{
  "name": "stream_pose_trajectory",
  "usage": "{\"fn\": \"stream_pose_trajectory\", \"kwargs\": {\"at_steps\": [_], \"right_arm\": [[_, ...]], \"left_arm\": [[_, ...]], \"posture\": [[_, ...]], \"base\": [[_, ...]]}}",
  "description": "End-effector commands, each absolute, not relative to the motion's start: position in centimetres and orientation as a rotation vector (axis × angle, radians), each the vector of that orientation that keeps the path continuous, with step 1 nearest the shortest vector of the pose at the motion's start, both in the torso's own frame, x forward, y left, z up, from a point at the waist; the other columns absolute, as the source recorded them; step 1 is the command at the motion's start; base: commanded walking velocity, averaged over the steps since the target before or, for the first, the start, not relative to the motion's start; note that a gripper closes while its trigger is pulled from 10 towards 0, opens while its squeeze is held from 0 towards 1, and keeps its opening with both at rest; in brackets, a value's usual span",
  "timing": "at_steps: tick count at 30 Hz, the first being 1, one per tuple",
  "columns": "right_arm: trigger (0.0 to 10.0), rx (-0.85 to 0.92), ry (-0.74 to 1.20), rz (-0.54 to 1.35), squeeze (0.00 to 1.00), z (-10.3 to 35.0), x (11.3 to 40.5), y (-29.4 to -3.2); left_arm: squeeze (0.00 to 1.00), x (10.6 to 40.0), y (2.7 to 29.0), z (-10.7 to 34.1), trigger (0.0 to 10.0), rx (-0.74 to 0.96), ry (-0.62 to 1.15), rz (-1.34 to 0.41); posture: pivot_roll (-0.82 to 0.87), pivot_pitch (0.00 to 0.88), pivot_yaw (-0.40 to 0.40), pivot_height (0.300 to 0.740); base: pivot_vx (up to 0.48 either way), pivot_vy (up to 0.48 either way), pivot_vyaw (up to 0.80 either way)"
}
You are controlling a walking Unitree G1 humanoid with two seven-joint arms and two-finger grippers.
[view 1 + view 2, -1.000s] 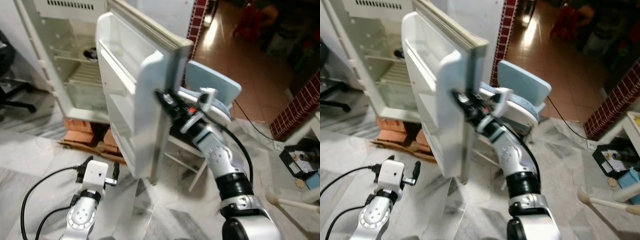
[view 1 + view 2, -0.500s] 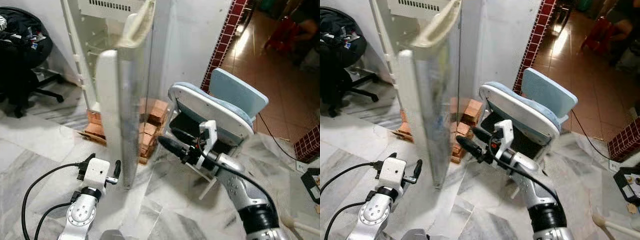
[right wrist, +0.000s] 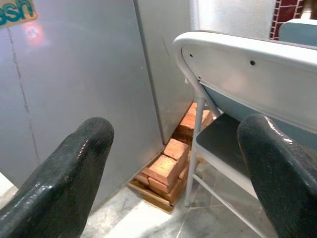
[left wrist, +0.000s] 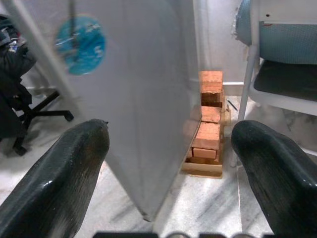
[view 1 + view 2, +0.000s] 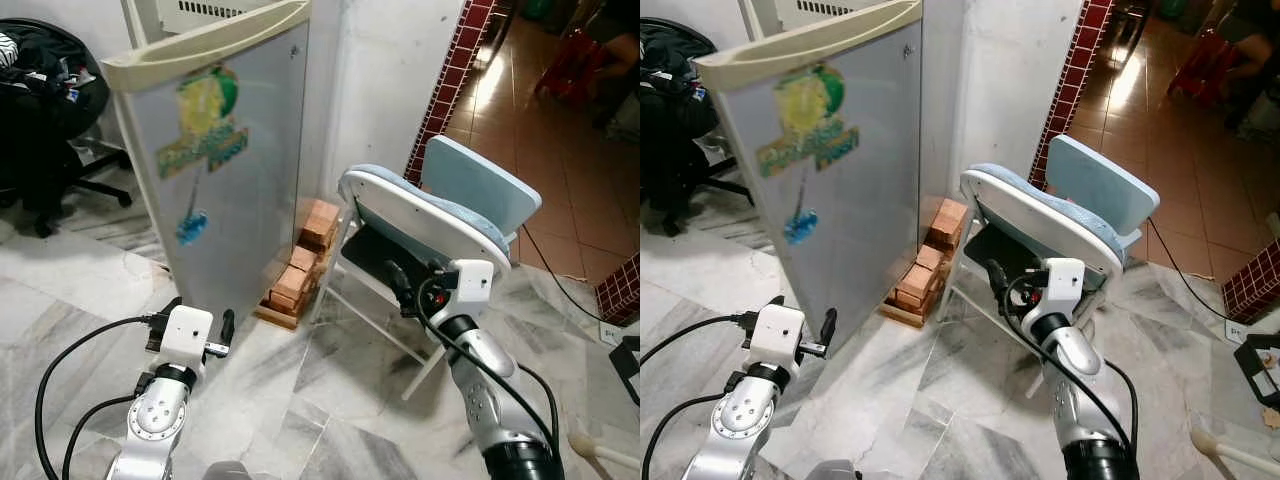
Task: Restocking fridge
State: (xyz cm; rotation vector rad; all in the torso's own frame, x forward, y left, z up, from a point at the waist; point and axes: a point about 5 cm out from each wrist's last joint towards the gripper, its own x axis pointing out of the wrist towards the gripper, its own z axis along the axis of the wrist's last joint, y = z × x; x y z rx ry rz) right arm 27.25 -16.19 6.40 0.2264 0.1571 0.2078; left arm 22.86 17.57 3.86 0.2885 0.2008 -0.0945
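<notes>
The fridge door [image 5: 225, 170] stands swung most of the way toward the fridge body, its grey outer face turned to the robot, with a green and yellow sticker [image 5: 203, 120] high on it and a small blue sticker [image 5: 193, 226] lower down. From the head views I cannot tell whether the door is fully shut; a narrow gap may remain at its far edge.

The left pincer [image 5: 192, 322] hangs low in front of the door's bottom corner, its 2 black fingers [image 4: 54, 176] spread wide and holding nothing, apart from the door. The right pincer [image 3: 173, 188] is low beside the folding chair [image 5: 440, 215], its fingers also wide apart and empty, pointing toward the gap between the door and the chair.

A stack of red bricks [image 5: 300, 265] on a wooden board lies on the marble floor [image 5: 330, 400] between the fridge and the chair. A black office chair [image 5: 50, 120] stands to the left of the fridge. A black cable [image 5: 70, 365] loops from the left arm.
</notes>
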Motion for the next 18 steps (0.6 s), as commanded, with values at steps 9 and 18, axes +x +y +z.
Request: {"fn": "stream_pose_trajectory", "kwargs": {"at_steps": [9, 18], "right_arm": [[10.0, 0.179, 0.122, 0.16, 0.0, 6.7, 26.7, -16.9], [10.0, 0.155, 0.126, 0.106, 0.0, 6.4, 25.8, -18.0]], "left_arm": [[0.0, 24.1, 17.4, 4.8, 10.0, 0.264, 0.159, -0.097], [0.0, 24.7, 18.1, 6.2, 10.0, 0.226, 0.091, -0.045]], "posture": [[0.05, 0.0, -0.045, 0.74], [0.04, 0.0, -0.037, 0.74]], "base": [[0.0, 0.48, -0.24], [0.0, 0.48, -0.55]]}}
